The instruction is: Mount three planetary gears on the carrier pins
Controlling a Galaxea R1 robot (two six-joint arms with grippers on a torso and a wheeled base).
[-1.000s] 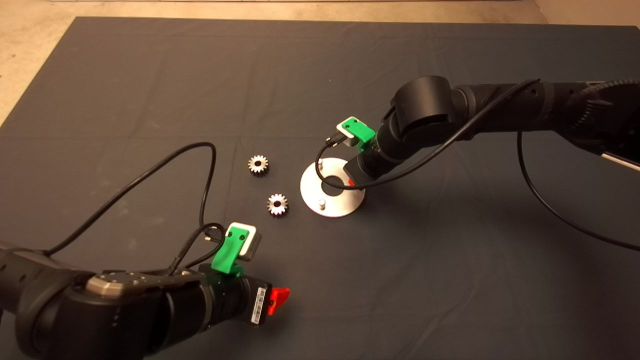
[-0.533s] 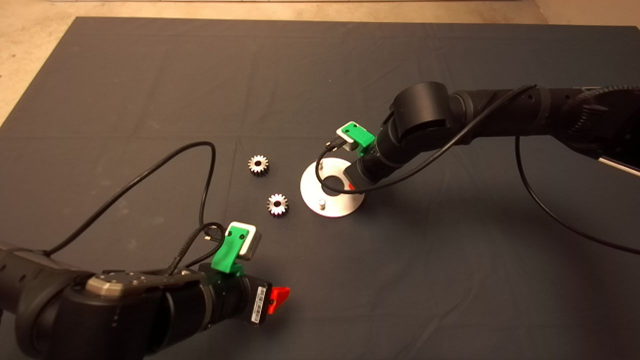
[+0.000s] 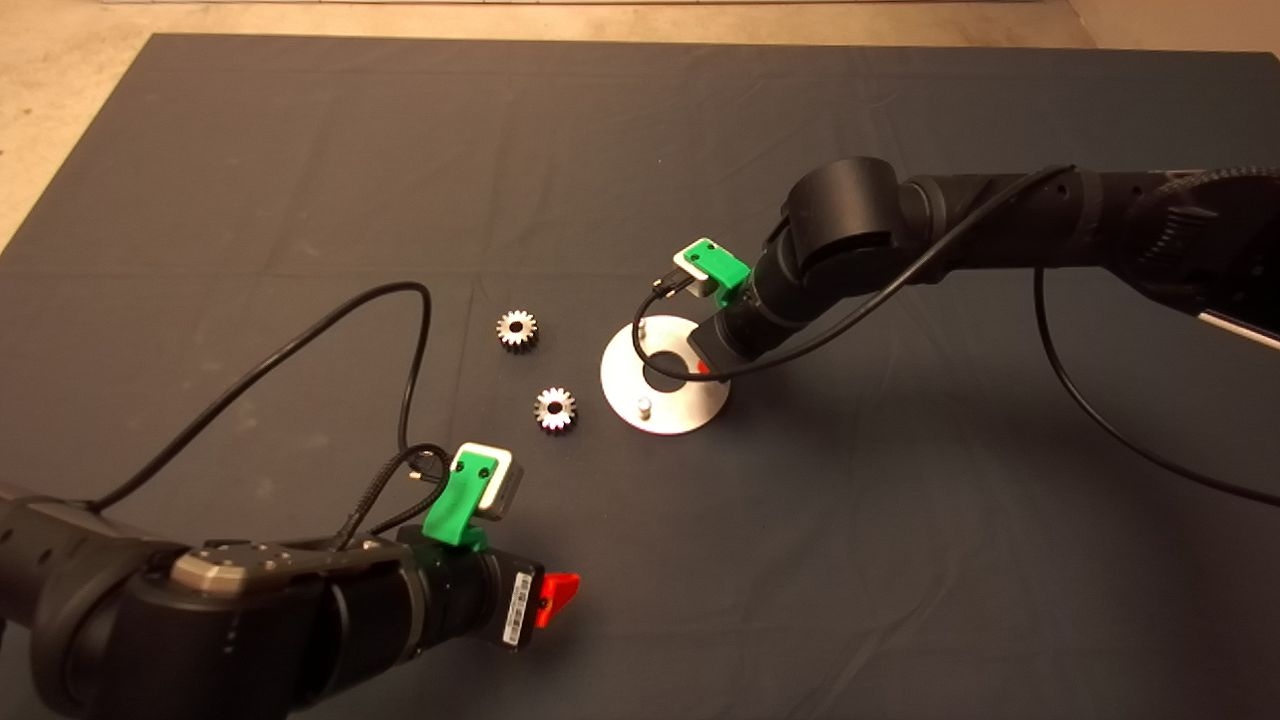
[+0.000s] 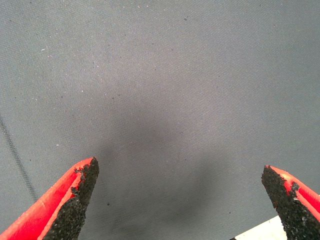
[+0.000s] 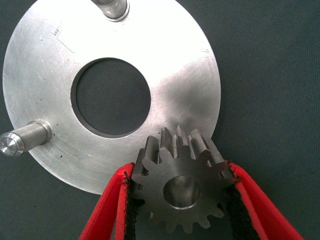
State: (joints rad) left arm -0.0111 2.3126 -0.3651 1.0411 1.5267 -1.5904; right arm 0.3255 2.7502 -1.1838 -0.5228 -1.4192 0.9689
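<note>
The shiny metal disc (image 3: 664,398) lies mid-mat with its large centre hole. Two carrier pins (image 3: 645,406) show on it in the head view; the third is hidden under my right arm. My right gripper (image 5: 181,200) is shut on a planetary gear (image 5: 180,187) and holds it over the disc's (image 5: 165,70) right rim, the bore facing up. Two pins (image 5: 20,140) show in the right wrist view. Two more gears (image 3: 517,328) (image 3: 554,408) lie flat on the mat left of the disc. My left gripper (image 3: 555,596) is open and empty at the lower left, over bare mat (image 4: 165,100).
The dark mat (image 3: 900,560) covers the table; pale floor (image 3: 60,70) shows beyond its far left corner. Black cables loop from each wrist, one across the mat (image 3: 400,300) left of the gears.
My right arm dipped slightly toward the disc and came back a little. The left arm and the two loose gears have not moved.
</note>
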